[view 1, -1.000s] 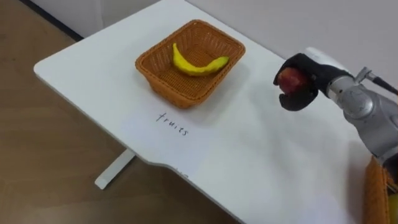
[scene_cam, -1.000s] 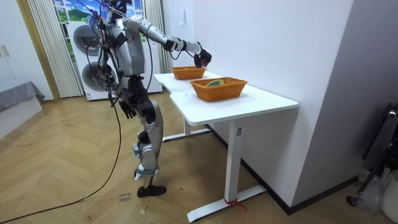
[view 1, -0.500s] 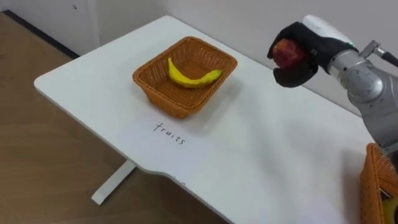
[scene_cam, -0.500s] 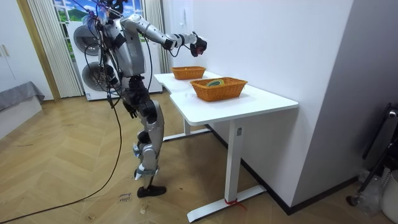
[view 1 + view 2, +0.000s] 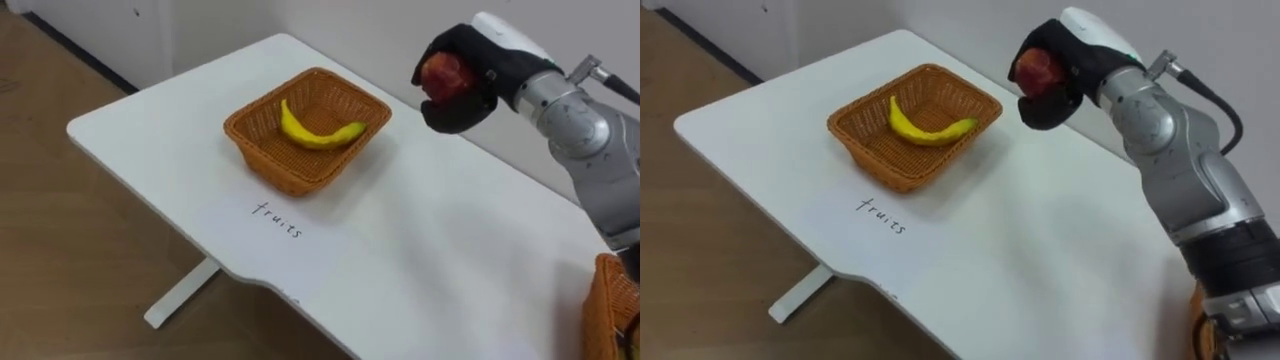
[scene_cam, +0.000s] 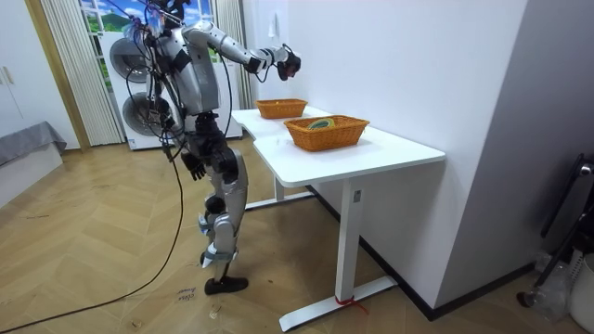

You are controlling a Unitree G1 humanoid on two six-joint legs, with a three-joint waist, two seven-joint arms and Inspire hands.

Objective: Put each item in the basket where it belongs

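Note:
A red apple (image 5: 445,73) sits in my right hand (image 5: 472,88), whose dark fingers are curled round it. The hand hangs in the air above the white table (image 5: 420,250), to the right of and a little beyond the fruit basket (image 5: 262,165). This woven orange basket holds a yellow banana (image 5: 320,130). The right eye view shows the same apple (image 5: 1038,68) and hand (image 5: 1068,78) beside the basket (image 5: 865,160). In the room view the right hand (image 6: 290,63) is raised well above the far basket (image 6: 279,108). My left hand (image 6: 192,165) hangs by my hip.
A paper sheet with a handwritten label (image 5: 277,215) lies in front of the fruit basket. A second woven basket (image 5: 605,300) stands at the table's right, nearer in the room view (image 6: 327,132), with items inside. I stand at the table's long front side; a wall runs behind it.
My right hand has lifted the apple higher and carried it left, closer to the fruit basket. The eye view shifted slightly.

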